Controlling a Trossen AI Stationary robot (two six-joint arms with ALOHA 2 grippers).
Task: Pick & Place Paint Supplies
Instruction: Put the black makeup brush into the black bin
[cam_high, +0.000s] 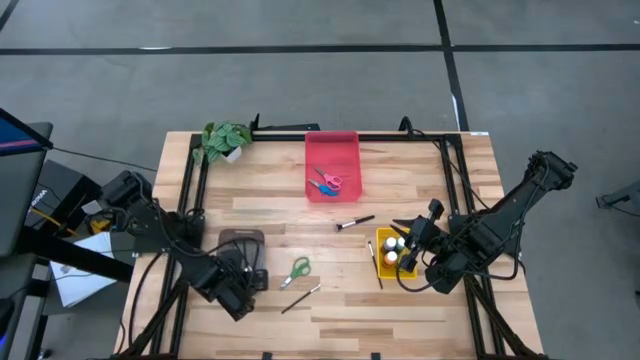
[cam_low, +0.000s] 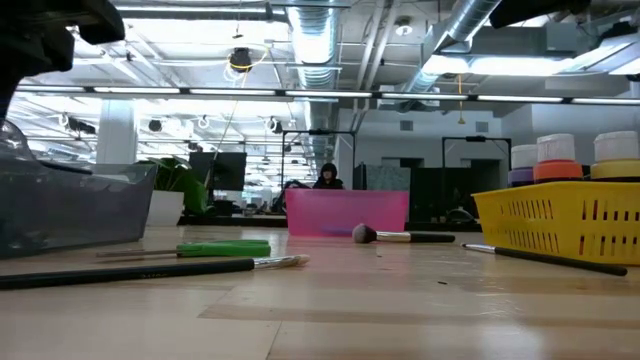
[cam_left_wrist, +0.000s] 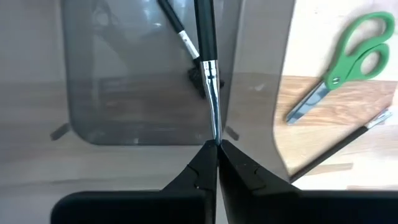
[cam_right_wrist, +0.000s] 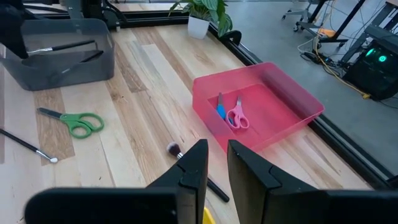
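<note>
My left gripper (cam_left_wrist: 216, 146) is shut on a thin dark-handled brush (cam_left_wrist: 206, 56) over the grey tray (cam_high: 243, 243), which holds another brush (cam_left_wrist: 176, 28). My right gripper (cam_right_wrist: 216, 163) is open and empty, hovering by the yellow tray (cam_high: 381, 240) of paint bottles (cam_high: 394, 250). Green scissors (cam_high: 297, 270) and a brush (cam_high: 300, 297) lie flat on the table between the arms. A round-headed brush (cam_high: 355, 222) lies farther back, and one more brush (cam_high: 378, 266) lies beside the yellow tray. Pink scissors (cam_right_wrist: 237, 117) and blue scissors (cam_right_wrist: 220, 110) lie in the red tray (cam_high: 345, 145). My left gripper pinches the brush between its two fingertips at the thin end of the metal ferrule (cam_left_wrist: 214, 124). The fingers lie along the brush, which runs straight out from them over the grey tray's floor. Whether its far end rests on the tray, I cannot tell.
A small potted plant (cam_high: 225, 140) stands at the far left corner. Black frame rails (cam_high: 400, 136) run along the table's far and side edges. Bare wood lies along the near edge. A person (cam_low: 327, 176) sits far off in the room behind.
</note>
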